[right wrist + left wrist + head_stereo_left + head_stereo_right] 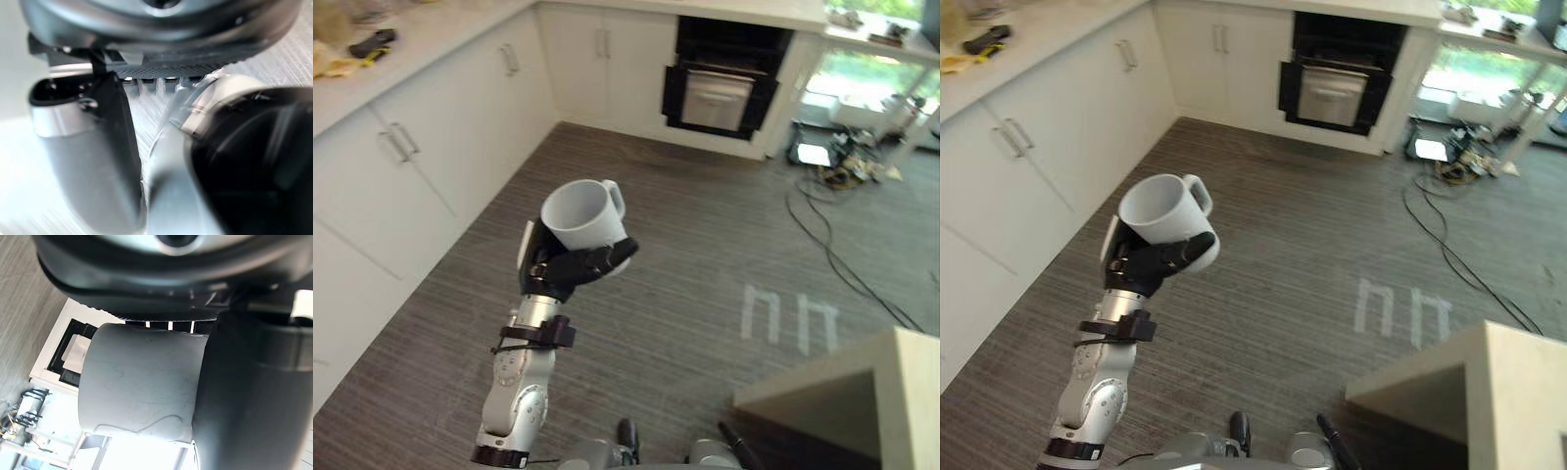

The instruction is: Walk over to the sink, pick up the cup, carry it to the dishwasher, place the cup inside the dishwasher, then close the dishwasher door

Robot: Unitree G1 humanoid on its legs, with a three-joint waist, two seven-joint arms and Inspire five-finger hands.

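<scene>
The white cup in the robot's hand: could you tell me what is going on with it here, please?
The robot's left hand is curled round a white cup, holding it up over the grey floor in the middle of a kitchen, with the cup's mouth tilted upward and its handle on the far side. White cabinets run along the left, and a dark built-in appliance sits in the far wall. The cup is not yet set down anywhere.

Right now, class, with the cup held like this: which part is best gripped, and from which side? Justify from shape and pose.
Grip the cup round its body, from the side opposite the handle, as the left hand does: the wall is plain there, the handle juts away, the mouth faces up.
</scene>
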